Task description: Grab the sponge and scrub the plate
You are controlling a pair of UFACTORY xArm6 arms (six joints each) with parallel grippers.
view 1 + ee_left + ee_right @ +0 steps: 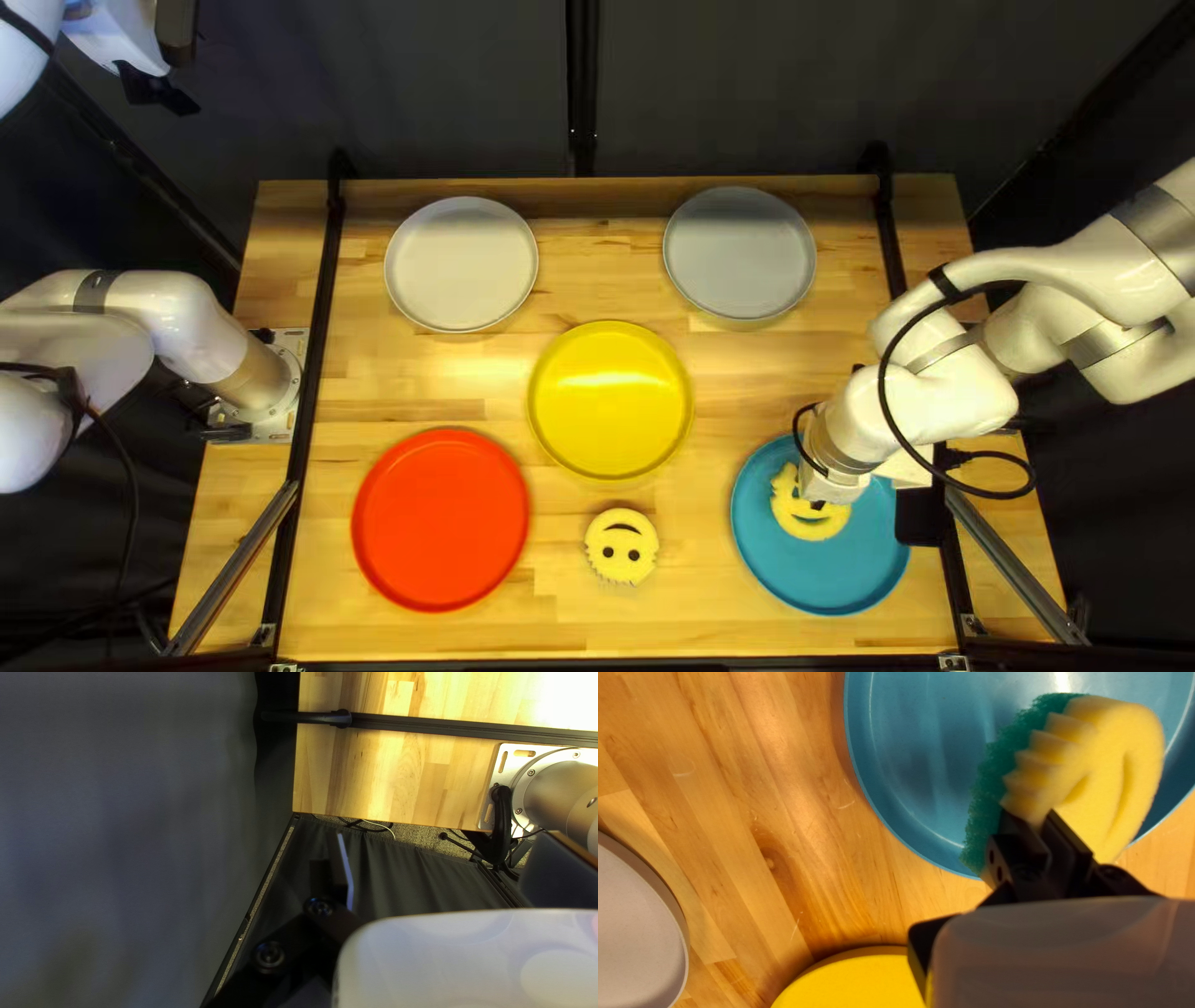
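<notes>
Ok, right gripper [1034, 823] has the sponge [1114, 774] pinched, blue plate [909, 790] under my fingers; scrub time, so press and circle. Left gripper [445, 849] sits spread.

Glares nearly white on part of the tabletop [398, 771] in the left wrist view. Gleams in streaks on the blue plate [927, 753]; falls dim over the dark curtain [411, 87].

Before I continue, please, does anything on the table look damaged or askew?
Nothing stands out: the plates lie flat without visible spills, and my right end effector holds a smiley-face sponge over the blue plate.
</notes>
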